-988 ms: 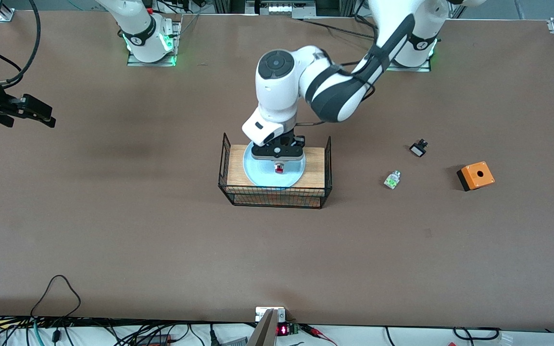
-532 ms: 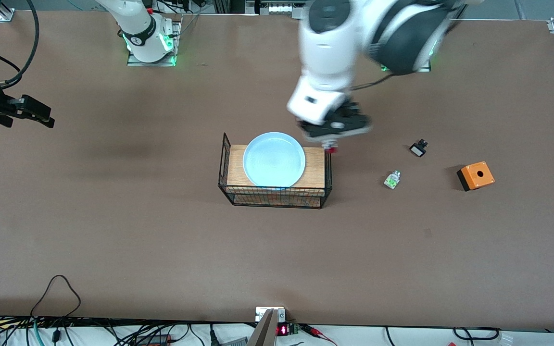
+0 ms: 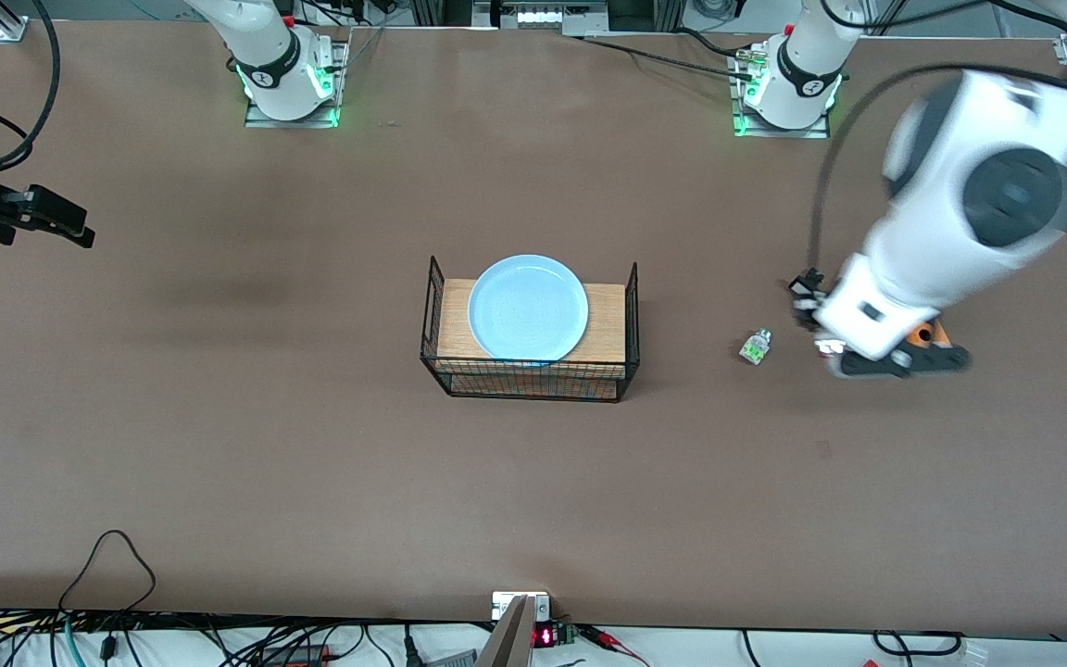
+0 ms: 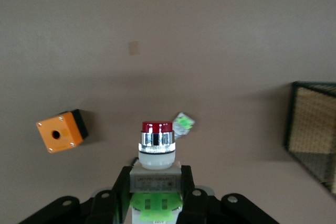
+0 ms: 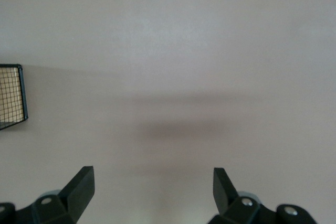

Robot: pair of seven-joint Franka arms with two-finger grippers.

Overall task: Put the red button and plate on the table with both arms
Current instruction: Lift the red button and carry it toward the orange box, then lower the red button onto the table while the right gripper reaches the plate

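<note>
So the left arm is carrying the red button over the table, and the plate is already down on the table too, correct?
Not quite. The plate is not on the table; the front view shows it on the wood-topped wire rack. The rest holds: the left gripper has its jaws shut on the red button, over the table near the orange box.

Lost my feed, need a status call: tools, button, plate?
Left tool shut on red button, over table by orange box. Right tool open, waiting at its table end. Plate on rack.
</note>
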